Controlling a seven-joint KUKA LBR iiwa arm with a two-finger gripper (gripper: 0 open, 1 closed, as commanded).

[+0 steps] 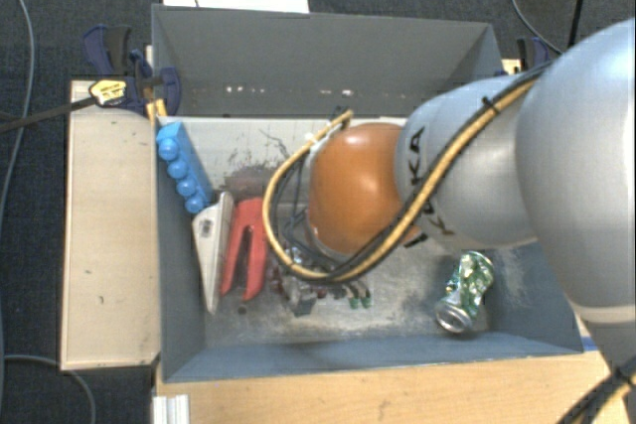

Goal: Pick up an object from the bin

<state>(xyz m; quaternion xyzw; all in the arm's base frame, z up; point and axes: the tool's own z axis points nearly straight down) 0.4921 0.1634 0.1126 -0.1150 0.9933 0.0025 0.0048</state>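
Camera view: The arm [556, 164] enters the bin [328, 55] from the right and reaches down towards the floor at its middle. An orange cover [353, 184] on the wrist, ringed by a looped cable [283, 169], hides most of the gripper [310, 295]. Only dark parts show below the cover, close to the floor. Whether the gripper is spread or pressed together cannot be told, nor whether it pinches anything.

Nearest thing: a red tool [244, 258], lying lengthwise just left of the gripper. A white wedge [211, 248] lies against its left side. A blue knobbed piece [182, 164] rests along the left wall. A crushed can [465, 293] lies in the near right corner, well apart from the gripper.
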